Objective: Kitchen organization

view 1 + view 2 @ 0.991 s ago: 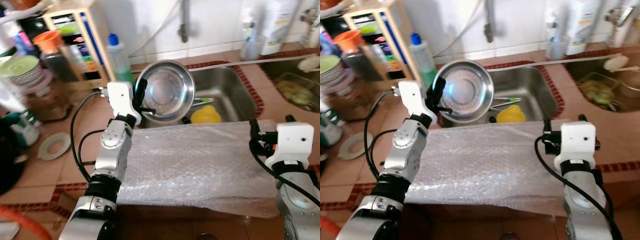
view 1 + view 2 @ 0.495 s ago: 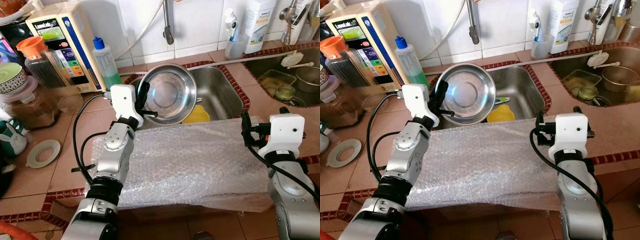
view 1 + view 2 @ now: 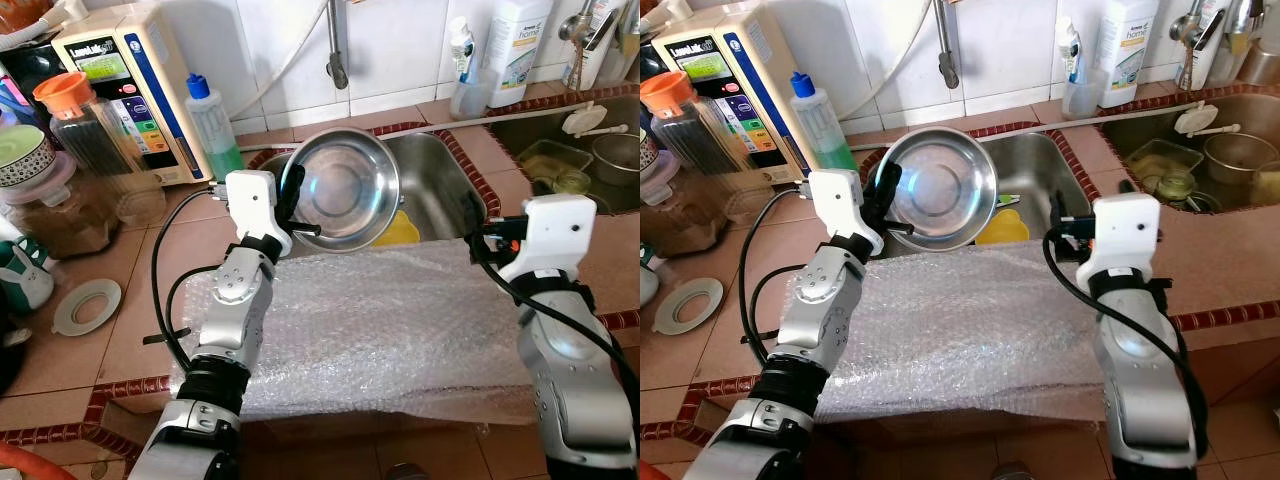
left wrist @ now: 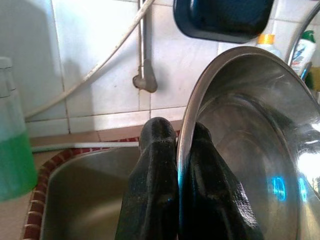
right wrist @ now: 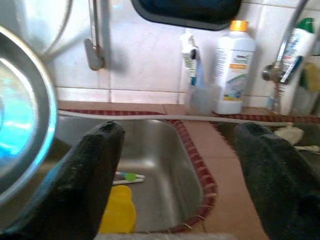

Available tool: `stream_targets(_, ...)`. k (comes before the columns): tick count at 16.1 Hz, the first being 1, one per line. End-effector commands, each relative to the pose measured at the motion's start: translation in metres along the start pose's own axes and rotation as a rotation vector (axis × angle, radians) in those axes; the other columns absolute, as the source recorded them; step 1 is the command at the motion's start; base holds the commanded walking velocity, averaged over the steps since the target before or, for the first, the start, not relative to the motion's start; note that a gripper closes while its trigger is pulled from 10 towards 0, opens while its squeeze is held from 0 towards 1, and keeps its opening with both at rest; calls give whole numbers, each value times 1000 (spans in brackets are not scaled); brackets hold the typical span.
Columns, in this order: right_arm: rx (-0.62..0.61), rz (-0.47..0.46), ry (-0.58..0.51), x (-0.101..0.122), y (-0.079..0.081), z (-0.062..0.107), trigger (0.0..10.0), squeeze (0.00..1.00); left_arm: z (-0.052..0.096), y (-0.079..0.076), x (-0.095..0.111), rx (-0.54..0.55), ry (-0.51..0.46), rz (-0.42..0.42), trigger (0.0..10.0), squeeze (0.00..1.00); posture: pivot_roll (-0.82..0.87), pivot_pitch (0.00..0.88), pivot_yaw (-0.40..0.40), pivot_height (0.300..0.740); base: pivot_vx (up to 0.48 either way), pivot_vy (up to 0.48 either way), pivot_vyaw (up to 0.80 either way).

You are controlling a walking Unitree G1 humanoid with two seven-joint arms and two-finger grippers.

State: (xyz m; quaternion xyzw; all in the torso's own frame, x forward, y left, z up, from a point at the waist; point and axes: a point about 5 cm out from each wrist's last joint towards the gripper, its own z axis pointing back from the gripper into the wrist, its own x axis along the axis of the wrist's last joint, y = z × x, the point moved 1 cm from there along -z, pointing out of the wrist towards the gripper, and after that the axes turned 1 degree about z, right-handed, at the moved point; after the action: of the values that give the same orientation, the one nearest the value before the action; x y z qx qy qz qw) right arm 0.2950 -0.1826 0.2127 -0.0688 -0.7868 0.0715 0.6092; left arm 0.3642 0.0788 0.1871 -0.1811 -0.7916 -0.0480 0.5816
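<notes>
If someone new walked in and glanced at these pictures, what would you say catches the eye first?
The shiny steel bowl, held tilted on edge above the sink with its rim pinched in the left claw. Next comes the sheet of bubble wrap spread over the tiled counter in front, with the open right claw at its far right corner.

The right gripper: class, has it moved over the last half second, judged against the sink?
Yes. The right gripper has swung toward the robot's left, closer to the steel sink and the yellow item in it.

White tiled wall [image 3: 400, 40] — terracotta-tiled counter [image 3: 100, 340], steel sink [image 3: 1040, 175].
</notes>
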Motion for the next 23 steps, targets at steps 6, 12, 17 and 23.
stream_targets(6, 155, -119, -19, 3, 27, -28, 0, 0, 5, -18, 9, -70, -42, 39, 10000, 0, -406, 91, 182, 740, 0, 0, 0)
stream_targets(12, 259, -184, -17, 1, 52, -44, 0, 0, 7, -31, 17, -122, -61, 80, 10000, 0, -388, 90, 177, 740, 0, 0, 0)
stream_targets(17, 330, -233, 10, -4, 68, -44, 0, 0, 8, -33, 18, -133, -60, 90, 10000, 0, -378, 91, 175, 740, 0, 0, 0)
stream_targets(23, 330, -233, 10, -4, 68, -44, 0, 0, 8, -33, 18, -133, -60, 90, 10000, 0, -378, 91, 175, 740, 0, 0, 0)
